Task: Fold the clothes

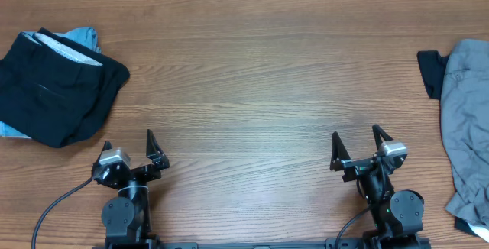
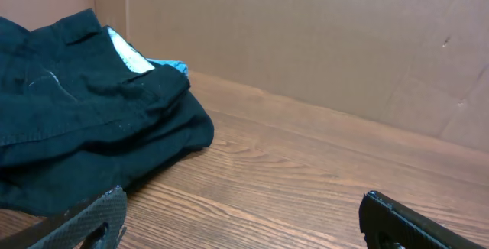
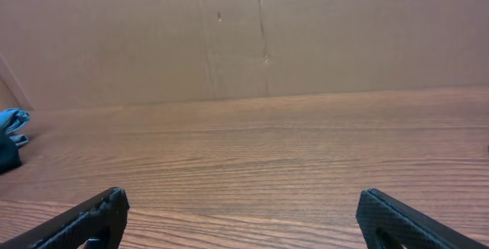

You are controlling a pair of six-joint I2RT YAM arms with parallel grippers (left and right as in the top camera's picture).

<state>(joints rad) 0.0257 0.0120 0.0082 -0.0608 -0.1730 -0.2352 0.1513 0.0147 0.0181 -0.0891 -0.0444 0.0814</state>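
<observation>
Overhead: black clothes (image 1: 57,88) left, grey garment (image 1: 467,119) right; left arm (image 1: 122,212), right arm (image 1: 400,207) jaws spread, touching neither.

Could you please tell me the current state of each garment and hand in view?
Left black garment: loosely bunched, lying on the blue one.
Blue garment: mostly covered, edge showing.
Grey garment: wrinkled, spread out, partly out of frame.
Right black garment: mostly under the grey one.
Left hand: open, empty.
Right hand: open, empty.

We're viewing the whole table (image 1: 244,73) straight down from overhead; wrist cams are sitting low, facing the back wall (image 3: 344,27); left cam & overhead are sharing the black clothes (image 1: 57,88).
</observation>
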